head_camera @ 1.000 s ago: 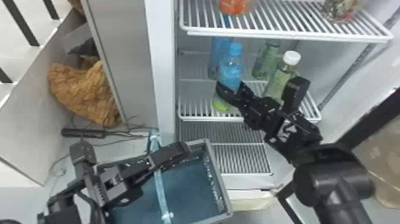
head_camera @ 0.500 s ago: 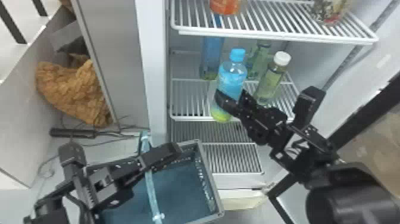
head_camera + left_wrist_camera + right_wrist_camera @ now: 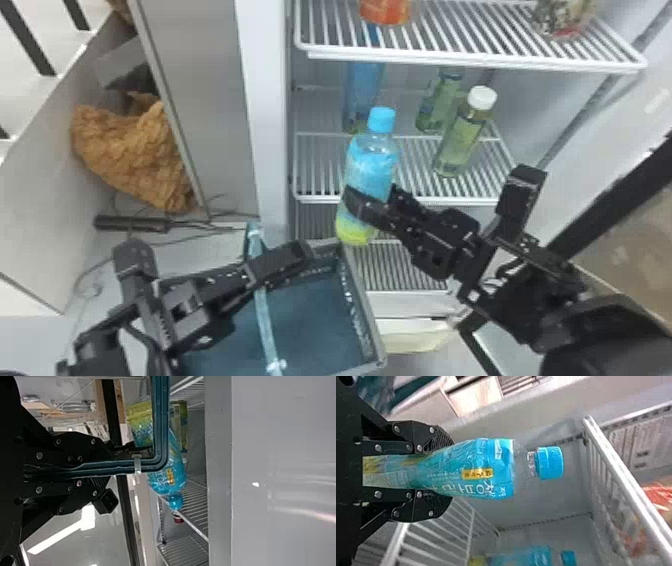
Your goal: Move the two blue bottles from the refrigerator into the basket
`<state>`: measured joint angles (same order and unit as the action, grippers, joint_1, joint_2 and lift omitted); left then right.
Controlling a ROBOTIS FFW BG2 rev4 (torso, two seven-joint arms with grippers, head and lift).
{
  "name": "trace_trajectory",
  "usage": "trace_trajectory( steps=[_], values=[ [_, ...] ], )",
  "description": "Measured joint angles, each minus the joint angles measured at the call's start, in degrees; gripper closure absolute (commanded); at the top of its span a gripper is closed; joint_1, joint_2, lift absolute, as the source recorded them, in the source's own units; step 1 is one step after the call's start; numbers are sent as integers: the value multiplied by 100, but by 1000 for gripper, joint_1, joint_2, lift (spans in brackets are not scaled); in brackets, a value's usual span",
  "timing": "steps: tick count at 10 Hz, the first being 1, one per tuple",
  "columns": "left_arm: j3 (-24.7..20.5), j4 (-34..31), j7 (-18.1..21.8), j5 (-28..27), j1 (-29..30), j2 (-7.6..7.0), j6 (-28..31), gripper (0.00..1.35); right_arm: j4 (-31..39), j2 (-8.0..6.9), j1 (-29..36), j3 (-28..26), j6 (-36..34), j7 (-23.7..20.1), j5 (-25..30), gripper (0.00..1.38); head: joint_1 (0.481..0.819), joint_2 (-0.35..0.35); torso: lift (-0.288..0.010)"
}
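Observation:
My right gripper is shut on a blue bottle, upright and slightly tilted, in front of the middle shelf's edge near the basket's back right corner. In the right wrist view, the gripper clasps the lower part of this bottle, blue cap outward. Another blue bottle stands at the shelf's back left; it is also in the right wrist view. The left gripper is at the basket; its wrist view shows this gripper shut on the basket's rim.
Two green bottles stand on the middle shelf, right of the blue ones. Above, the upper shelf holds an orange container and a patterned one. The refrigerator's left side wall rises behind the basket.
My right gripper has brought the held bottle out past the shelf's front edge, slightly left, nearer the basket. The left gripper has stayed at the basket; the head view has shifted slightly.

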<state>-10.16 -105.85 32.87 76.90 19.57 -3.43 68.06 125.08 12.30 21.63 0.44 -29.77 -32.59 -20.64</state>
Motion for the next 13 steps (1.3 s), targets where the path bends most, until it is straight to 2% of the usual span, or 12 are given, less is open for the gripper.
trace_trajectory(
  steps=[5,9,10,11,12,13],
  values=[
    [11,62,0,11,-20,-1,13,1199,423,1,147,153,-1075,-440,-269,1283,695,-31,-220],
    [-10,76,0,51,-90,0,-26,1197,635,4,400,73,-1742,-671,-263,1273,695,-19,-220],
    [-12,76,4,61,-119,0,-39,1197,614,8,426,76,-1799,-679,-252,969,695,-18,-220],
    [-12,76,6,68,-137,0,-48,1199,544,9,434,87,-1837,-679,-295,449,695,-18,-220],
    [-12,76,8,77,-140,0,-54,1197,468,9,427,99,-1872,-679,-342,73,695,-15,-220],
    [-12,75,9,86,-134,0,-56,1199,419,9,407,103,-1884,-679,-373,65,695,-13,-220]
  ],
)
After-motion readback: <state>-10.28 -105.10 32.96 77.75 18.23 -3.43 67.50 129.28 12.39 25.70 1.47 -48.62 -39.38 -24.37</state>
